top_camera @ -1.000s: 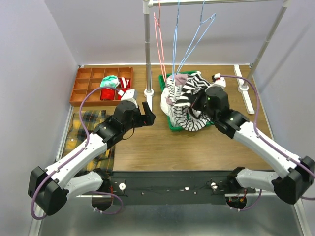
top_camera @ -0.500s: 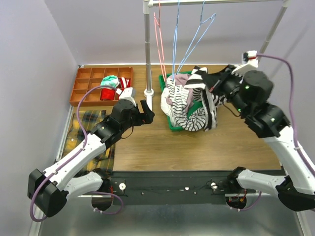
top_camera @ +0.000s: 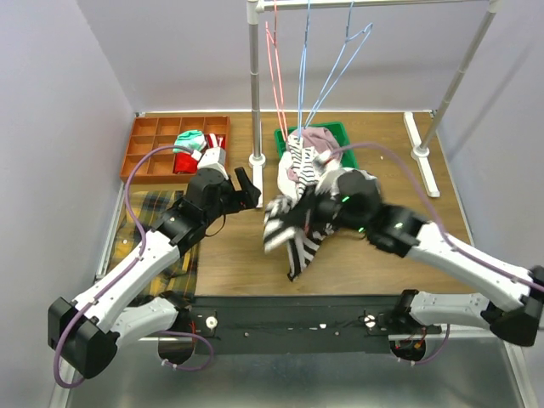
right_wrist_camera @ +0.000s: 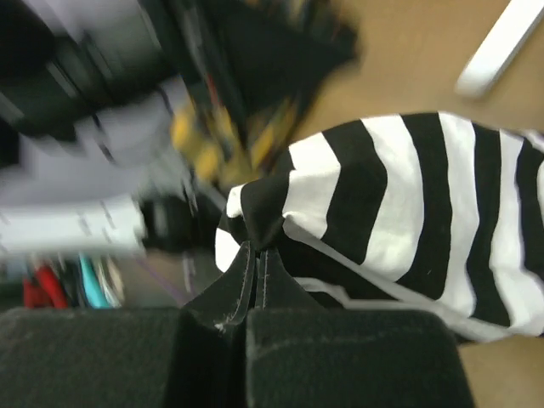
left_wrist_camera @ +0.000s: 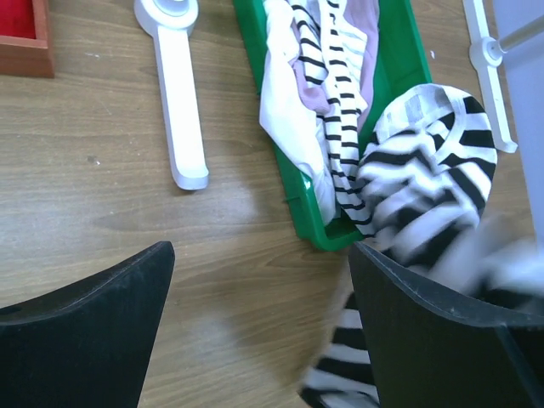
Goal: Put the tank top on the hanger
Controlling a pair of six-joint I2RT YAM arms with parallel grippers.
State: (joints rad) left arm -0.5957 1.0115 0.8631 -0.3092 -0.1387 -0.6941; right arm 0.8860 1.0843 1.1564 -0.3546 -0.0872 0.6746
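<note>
Far L: plaid cloth [top_camera: 149, 223] lay flat at the table [top_camera: 399, 255] edge. Behind it sat a wooden tray [top_camera: 146, 144] w/ compartments, teal cloth [top_camera: 189, 138] and red cloth [top_camera: 182, 161] in its right-hand cells.

L gripper [top_camera: 245, 187] hovered over bare wood just R of the tray, near the rack foot [top_camera: 257, 161]. Wrist cam showed its jaws spread wide, nothing btwn them. Rack pole [top_camera: 254, 85] stood upright from that foot.

Red hangers [top_camera: 274, 68] hung off the top rail [top_camera: 382, 3], just R of the pole. The hanger [top_camera: 340, 72], light blue, hung beside them on the same rail, bare, above the green bin [top_camera: 336, 133]. The bin held a clothes pile [top_camera: 297, 161]: white, pink and thin-striped pieces.

Tank top [top_camera: 289, 234] was out of the bin, bunched and dangling over the table just in front of the bin's near corner, btwn the two grippers and well below the hanger, not on it. It was blurred in top view; couldn't tell if the low end touched the wood.

R gripper [right_wrist_camera: 255, 259] had its jaws pinched tight on a fold of the tank top's edge, the rest of the cloth spilling out to one side in wrist cam. R arm [top_camera: 442, 246] reached in from the near R corner.

Far R: second rack foot [top_camera: 422, 153] at the back of the table.
</note>
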